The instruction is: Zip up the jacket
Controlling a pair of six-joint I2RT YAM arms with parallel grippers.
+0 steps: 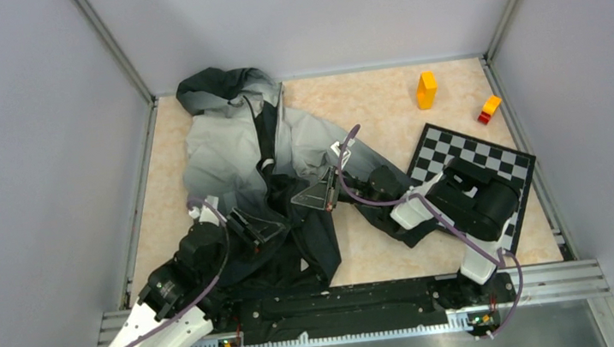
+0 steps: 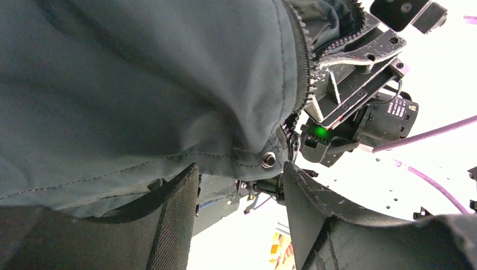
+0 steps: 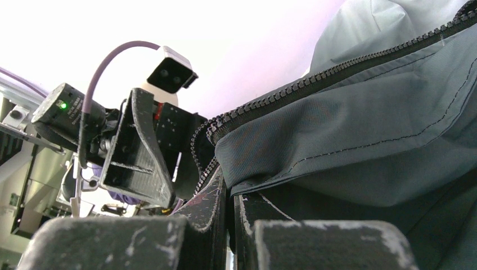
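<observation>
**Jacket: bottom ends of the zip not yet joined**

The jacket [image 1: 233, 155] lies on the table [image 1: 398, 250] with its hood at the far side and its black hem toward the arm bases. The front is open along the dark zipper [image 2: 304, 67]. Both arms work at the hem end of the opening, near each other.

Right gripper [image 1: 310, 195]: the right wrist view shows its fingers [image 3: 211, 205] pressed together, pinching the toothed edge of one front panel.

Left gripper [image 1: 257, 227]: jaws spread. Its fingers [image 2: 171, 219] stand either side of the other panel's hem corner, and the corner sits over the gap, not gripped. A snap stud [image 2: 269, 160] marks that corner. A small dark piece beside the stud may be the slider, but it is too small to tell.

Judgement: the step in hand is getting a grip on the second hem corner so the two zip ends can meet.

- Close your left jaws on the corner right beside the teeth, not on loose cloth further in.
- Hold the right pinch firm so its tape stays taut.
- Level the two hems and set the edges parallel before any upward pull.
- Move slowly, since the grippers are crowded and could knock together.
- Confirm the ends are seated in a wrist view.
</observation>
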